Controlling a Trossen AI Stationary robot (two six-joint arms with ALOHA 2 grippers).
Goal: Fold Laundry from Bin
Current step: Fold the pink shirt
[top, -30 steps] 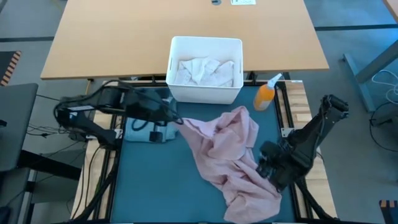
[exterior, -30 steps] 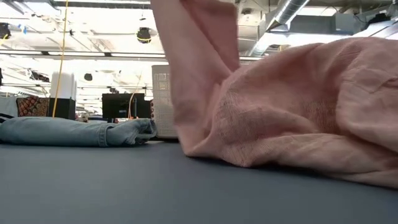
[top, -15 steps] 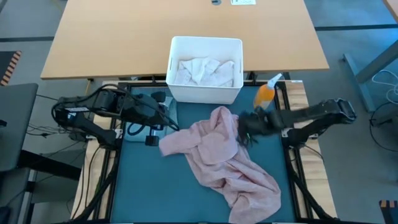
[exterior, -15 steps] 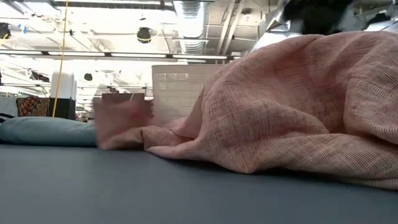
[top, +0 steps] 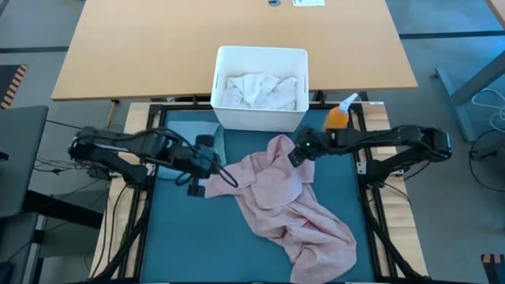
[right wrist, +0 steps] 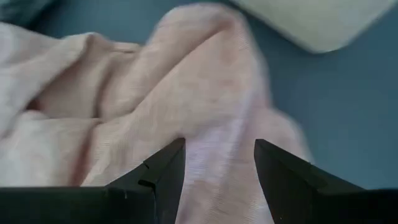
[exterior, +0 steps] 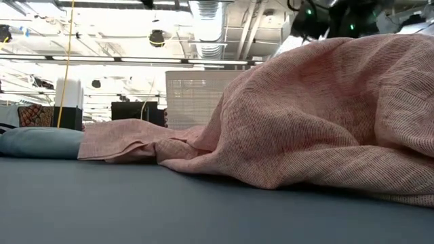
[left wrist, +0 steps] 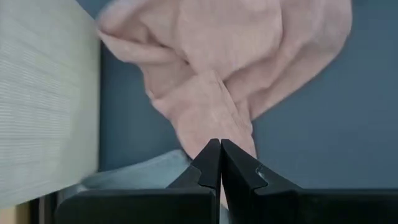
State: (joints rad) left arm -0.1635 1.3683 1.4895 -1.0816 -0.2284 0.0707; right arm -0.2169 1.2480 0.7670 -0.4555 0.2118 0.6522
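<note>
At the left of the tabletop, the left gripper [top: 207,168] hangs high over the teal mat [top: 173,237], its fingers [left wrist: 211,163] pressed together above a corner of the pink shirt [top: 276,189]; the left wrist view shows a strip of pink cloth running beneath the closed tips. Just behind that gripper, a bit of blue jeans [exterior: 37,142] lies on the mat, mostly hidden under the arm in the high view. The shirt spreads in a crumpled heap from the left gripper across the middle of the mat and trails toward the near right corner. Behind the mat stands the white bin [top: 260,118], with white cloth pieces [top: 259,89] bunched inside it. Right of the bin's front corner sits an orange spray bottle [top: 338,118]. The right gripper [top: 297,153] hangs over the far upper fold of the shirt, fingers [right wrist: 163,169] spread apart with pink cloth showing between them, clamped on nothing.
</note>
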